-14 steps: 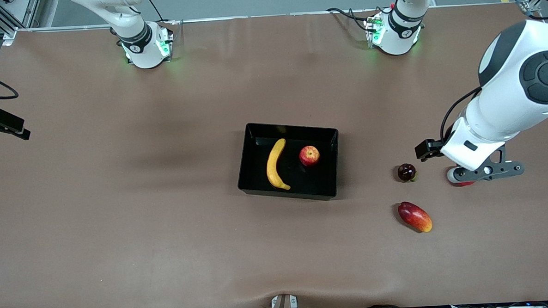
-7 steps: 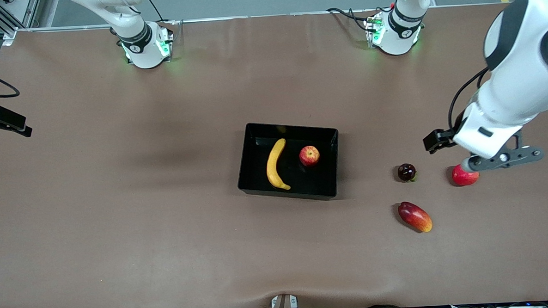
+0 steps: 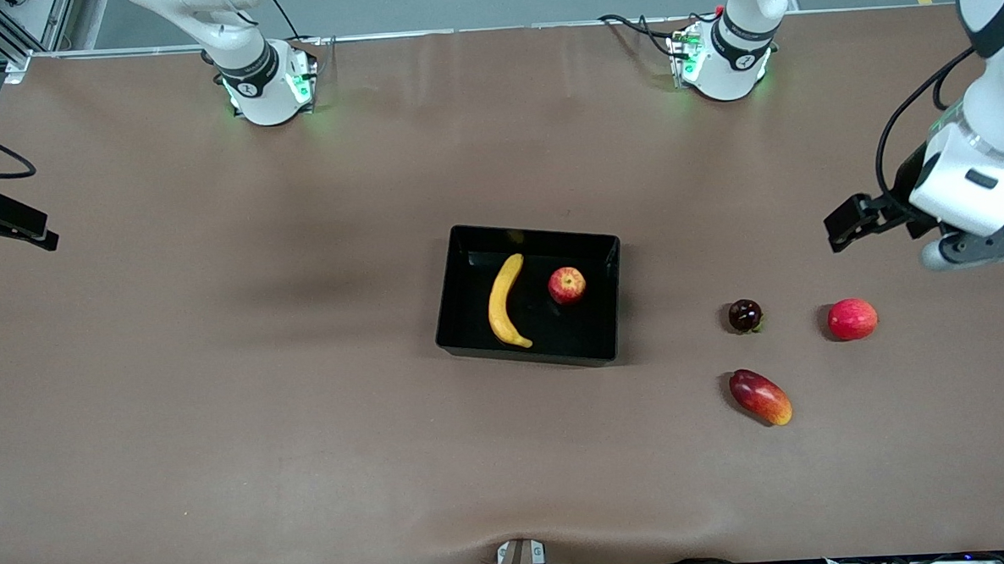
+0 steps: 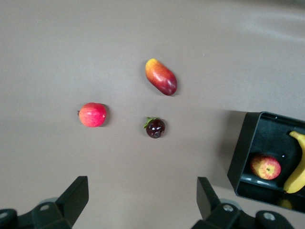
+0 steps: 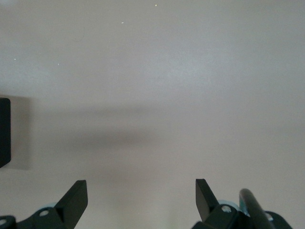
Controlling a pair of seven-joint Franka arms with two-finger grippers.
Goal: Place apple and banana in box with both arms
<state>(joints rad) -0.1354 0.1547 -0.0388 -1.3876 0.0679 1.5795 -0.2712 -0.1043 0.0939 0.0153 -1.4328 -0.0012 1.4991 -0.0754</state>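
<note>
Both hands gape wide and empty: left hand (image 4: pixel 140 202) high at frame's right edge, right hand (image 5: pixel 140 200) over bare worktop (image 3: pixel 220 413). Banana (image 3: pixel 504 301) and apple (image 3: pixel 566 285) lie in the box (image 3: pixel 529 352), mid-frame.

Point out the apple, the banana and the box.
apple (image 3: pixel 566 285), front view, middle of its red skin.
banana (image 3: pixel 503 302), front view, mid-length of the yellow body.
box (image 3: pixel 529 354), front view, rim of the wall nearest the camera.
</note>
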